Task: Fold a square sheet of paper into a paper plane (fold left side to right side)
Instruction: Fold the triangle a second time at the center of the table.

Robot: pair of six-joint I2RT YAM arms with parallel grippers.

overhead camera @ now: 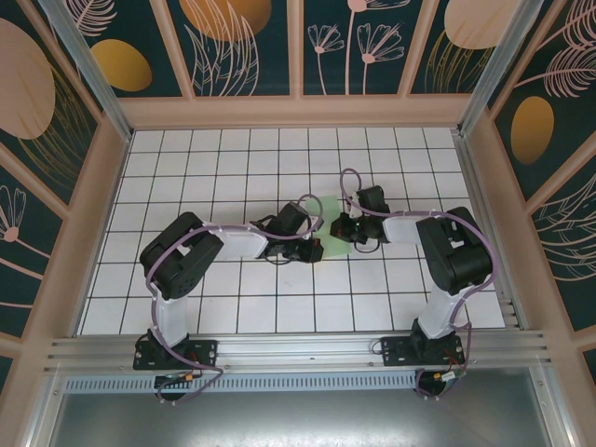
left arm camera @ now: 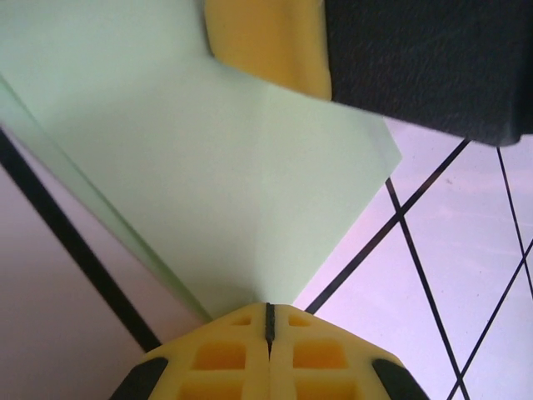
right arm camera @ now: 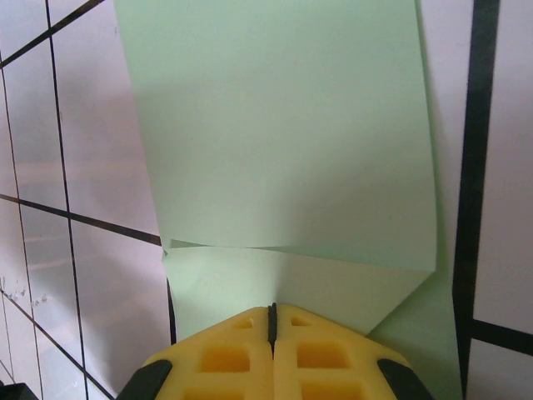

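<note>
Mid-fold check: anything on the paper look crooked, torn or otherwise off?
No tear shows. On the green paper, right wrist view, the folded layers don't line up: a sliver pokes out at the fold's left end, an under-layer at lower right. Both the left claw and right claw are shut.

From above, the left arm (overhead camera: 233, 244) and right arm (overhead camera: 410, 226) hide parts of the paper (overhead camera: 332, 222). A blurred dark shape (left arm camera: 425, 58) covers its corner in the left wrist view; the right wrist view crops its top.
</note>
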